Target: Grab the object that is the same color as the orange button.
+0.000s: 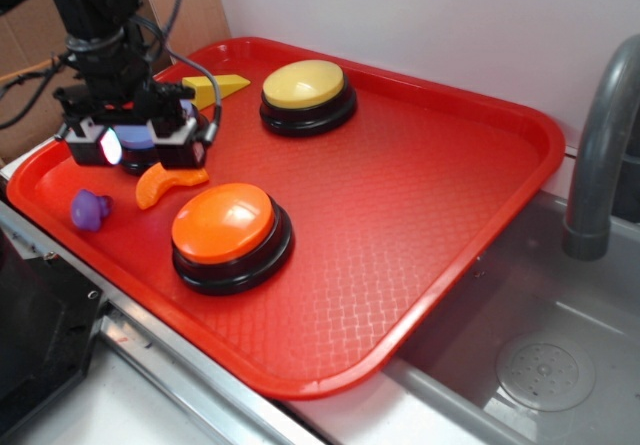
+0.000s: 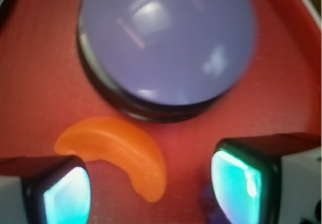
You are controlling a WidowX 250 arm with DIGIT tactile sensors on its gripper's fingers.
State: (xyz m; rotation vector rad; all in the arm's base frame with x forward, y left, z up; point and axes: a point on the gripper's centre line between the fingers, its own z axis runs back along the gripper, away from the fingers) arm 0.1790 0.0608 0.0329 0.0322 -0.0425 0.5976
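The red tray [image 1: 450, 165] is carrying the orange button [image 1: 225, 223] near its front-left, and just left the orange crescent [image 2: 118, 153] is lying under the wide-open pincer [image 2: 151, 186], which should be shifting to centre over it while dropping.

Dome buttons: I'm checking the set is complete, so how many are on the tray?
3. The orange button is nearest the front, the yellow button at the back, and the purple button at the left, mostly hidden under the tool.
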